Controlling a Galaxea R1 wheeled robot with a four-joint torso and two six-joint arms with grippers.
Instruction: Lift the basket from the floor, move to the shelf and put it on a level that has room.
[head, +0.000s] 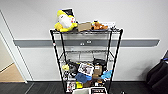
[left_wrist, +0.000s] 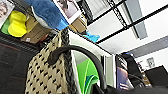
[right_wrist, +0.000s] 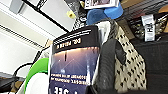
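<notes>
The cream woven basket (head: 87, 91) with its dark speckled weave sits at the head view's lower edge, right in front of the black wire shelf (head: 115, 50). The second level (head: 85, 56) from the top is bare mesh. The basket's wall (left_wrist: 45, 75) and its dark handle loop run down into my left gripper (left_wrist: 107, 90), shut on that handle. On the other side of the basket (right_wrist: 130, 65), a dark handle strap leads into my right gripper (right_wrist: 92, 90), also shut. A dark printed book (right_wrist: 72, 65) and a green item (left_wrist: 87, 72) stand inside. Dark carpet floor (head: 37, 88) lies below.
The top tier carries a yellow plush (head: 65, 21), a cardboard box (head: 84, 26) and an orange toy (head: 99, 25). The two lower tiers are crowded with boxes, pictures and blue cloth (head: 82, 77). A doorway with wooden flooring (head: 10, 73) opens left; a dark object (head: 158, 75) stands right.
</notes>
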